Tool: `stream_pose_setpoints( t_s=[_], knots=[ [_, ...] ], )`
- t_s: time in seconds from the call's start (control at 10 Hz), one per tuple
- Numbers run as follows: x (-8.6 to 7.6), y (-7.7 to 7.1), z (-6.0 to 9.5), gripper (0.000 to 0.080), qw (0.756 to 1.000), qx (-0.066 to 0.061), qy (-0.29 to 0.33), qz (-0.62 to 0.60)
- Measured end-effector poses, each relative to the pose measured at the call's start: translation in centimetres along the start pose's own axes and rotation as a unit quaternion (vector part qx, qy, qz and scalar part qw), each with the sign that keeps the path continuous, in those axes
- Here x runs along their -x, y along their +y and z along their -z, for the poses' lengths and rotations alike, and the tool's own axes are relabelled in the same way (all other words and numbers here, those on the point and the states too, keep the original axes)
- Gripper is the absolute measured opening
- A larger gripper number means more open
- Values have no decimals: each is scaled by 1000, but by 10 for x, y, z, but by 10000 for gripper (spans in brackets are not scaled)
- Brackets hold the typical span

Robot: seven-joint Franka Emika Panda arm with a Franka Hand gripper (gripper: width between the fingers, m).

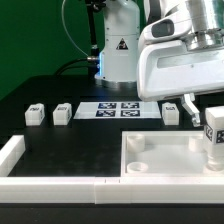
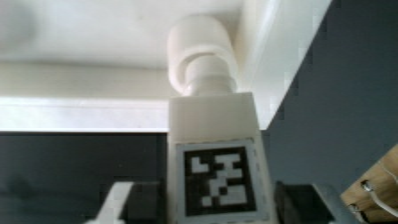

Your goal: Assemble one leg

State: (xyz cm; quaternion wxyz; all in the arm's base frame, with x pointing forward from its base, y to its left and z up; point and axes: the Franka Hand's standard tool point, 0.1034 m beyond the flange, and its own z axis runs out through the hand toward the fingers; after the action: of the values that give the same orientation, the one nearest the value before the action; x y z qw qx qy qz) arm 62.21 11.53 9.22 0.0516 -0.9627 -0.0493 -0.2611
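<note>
My gripper [image 1: 214,127] is shut on a leg [image 1: 214,143], a white stubby block with a black-and-white tag. It holds the leg upright over the large white tray panel [image 1: 160,165], at the corner on the exterior view's right. In the wrist view the leg [image 2: 217,150] sits between my gripper's [image 2: 217,208] two fingers [image 2: 125,205]. Its round end points at the tray's white corner [image 2: 107,90]. I cannot tell whether it touches the tray. Three more legs lie on the black table: two at the exterior view's left [image 1: 34,115] [image 1: 62,113] and one by the arm [image 1: 170,112].
The marker board [image 1: 118,110] lies flat between the loose legs. Long white border rails run along the front [image 1: 60,186] and the exterior view's left [image 1: 10,152]. The robot's white base [image 1: 120,45] stands behind the marker board.
</note>
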Motion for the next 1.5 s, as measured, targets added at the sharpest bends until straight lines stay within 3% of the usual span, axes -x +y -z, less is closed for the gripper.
stream_pose_setpoints(
  t_s=[0.9, 1.0, 1.1, 1.5],
  knots=[
    [4, 2, -11, 294, 1000, 4, 30, -9],
    [4, 2, -11, 490, 1000, 4, 30, -9],
    [4, 2, -11, 598, 1000, 4, 30, -9],
    [4, 2, -11, 648, 1000, 4, 30, -8]
  ],
)
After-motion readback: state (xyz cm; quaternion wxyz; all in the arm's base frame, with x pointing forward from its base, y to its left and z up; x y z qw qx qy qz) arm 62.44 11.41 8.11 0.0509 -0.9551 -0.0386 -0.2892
